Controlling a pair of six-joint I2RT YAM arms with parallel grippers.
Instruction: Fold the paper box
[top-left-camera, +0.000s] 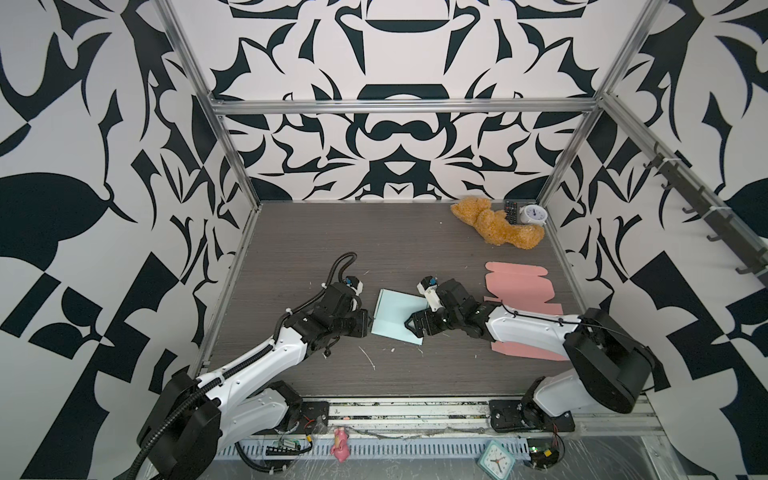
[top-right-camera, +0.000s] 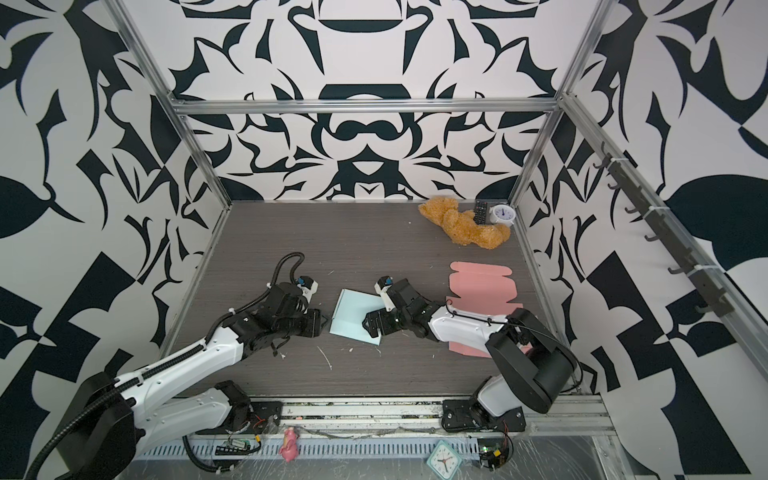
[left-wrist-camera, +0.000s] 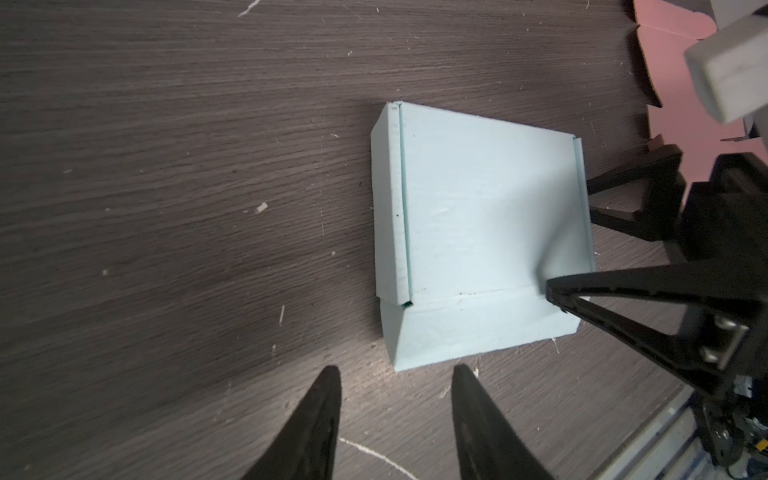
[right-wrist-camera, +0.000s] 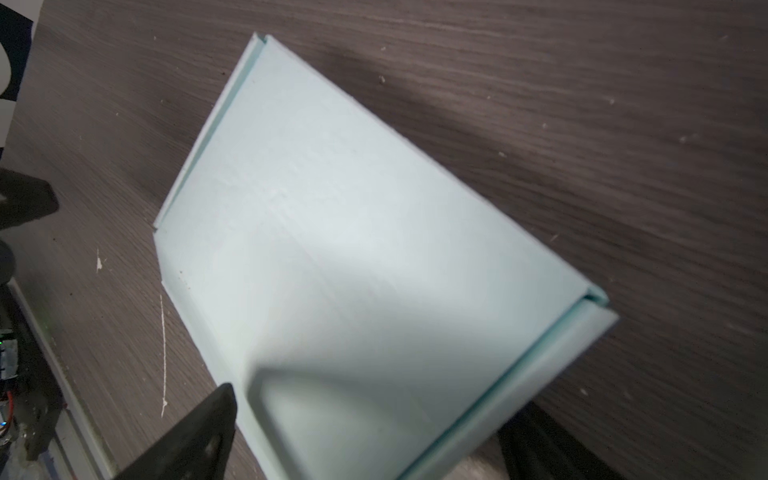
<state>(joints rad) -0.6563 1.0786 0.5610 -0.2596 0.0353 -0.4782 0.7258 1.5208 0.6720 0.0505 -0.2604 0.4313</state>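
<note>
The paper box (top-left-camera: 395, 318) (top-right-camera: 353, 318) is pale blue and lies folded shut and flat on the dark wood table. My left gripper (top-left-camera: 368, 322) (left-wrist-camera: 397, 370) is just left of it, partly open. Nothing sits between its fingers, and the tips stop short of the box's edge (left-wrist-camera: 457, 345). My right gripper (top-left-camera: 412, 326) (right-wrist-camera: 370, 407) hovers at the box's right edge with its jaws spread wide, open. In the left wrist view its fingers (left-wrist-camera: 615, 286) reach onto that edge. In the right wrist view the box lid (right-wrist-camera: 353, 249) fills the space ahead.
A flat pink cardboard blank (top-left-camera: 519, 286) (top-right-camera: 482, 282) lies right of the box, partly under my right arm. A tan teddy bear (top-left-camera: 494, 224), a remote (top-left-camera: 511, 212) and a white alarm clock (top-left-camera: 534, 215) sit at the back right corner. White scratches mark the table.
</note>
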